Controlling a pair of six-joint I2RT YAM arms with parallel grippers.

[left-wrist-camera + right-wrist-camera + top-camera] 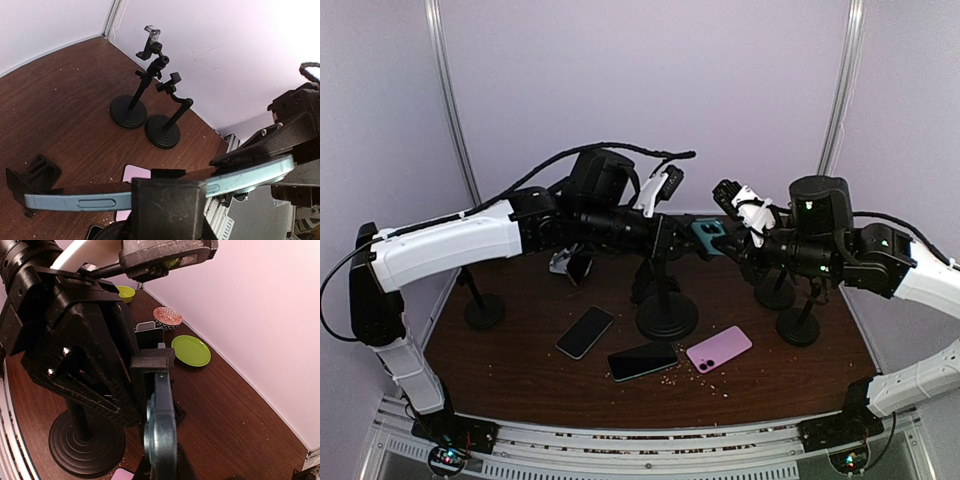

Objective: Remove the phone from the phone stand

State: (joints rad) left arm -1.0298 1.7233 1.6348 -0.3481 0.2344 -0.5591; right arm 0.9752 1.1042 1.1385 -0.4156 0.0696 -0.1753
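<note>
My right tool (729, 233) looks clenched on the outer end of the phone (708, 238): in the left wrist view a dark finger lies along the top of that end with a grey part under it. My left tool (656, 232) is hard against the head of the phone stand (666, 318), and it is clenched.

The phone sits level and edge-on, gripped at its middle by the stand's clamp, well above the table (520, 350).

To do this step well, I judge the left side should brace the stand while the right draws the phone straight out along the clamp's opening. Twisting risks tipping the stand by its round base.

I count one phone mounted and three lying flat: two dark (585, 332) (643, 361) and one pink (718, 349). There are three empty stands (483, 310) (798, 325) (776, 293), besides the loaded one. The right wrist view adds one green plate (190, 350), one green bowl (125, 292) and one patterned bowl (167, 316).
</note>
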